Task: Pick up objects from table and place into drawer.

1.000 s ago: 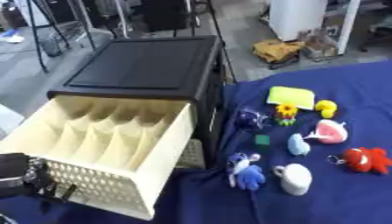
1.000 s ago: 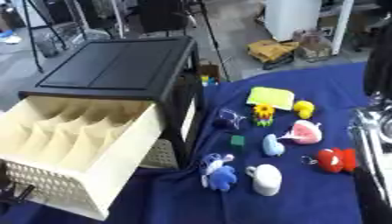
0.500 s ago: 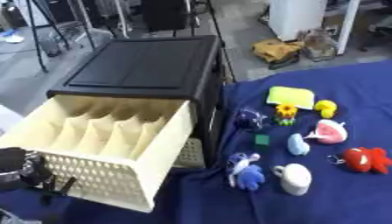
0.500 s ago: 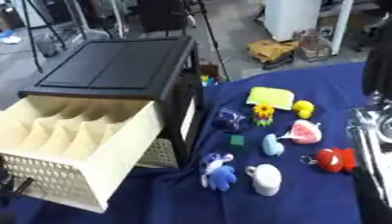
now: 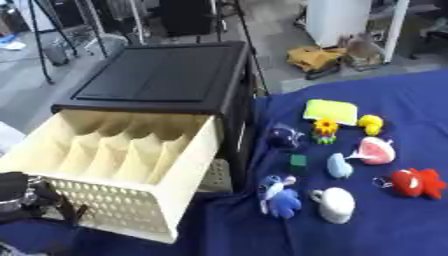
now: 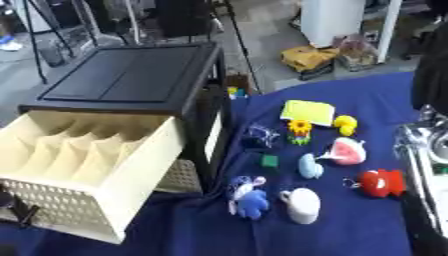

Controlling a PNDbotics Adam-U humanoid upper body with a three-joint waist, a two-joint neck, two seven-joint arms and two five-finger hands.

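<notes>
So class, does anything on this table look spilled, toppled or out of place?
The white mug lies on its side on the blue cloth. The drawer stands pulled out, holding no toys. Otherwise nothing stands out.

left hand (image 5: 19, 192): black, silver ring | right arm (image 6: 422, 150): black, silver metal joint

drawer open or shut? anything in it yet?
Open: the cream drawer is pulled out of the black cabinet; its visible divided slots look empty.
</notes>
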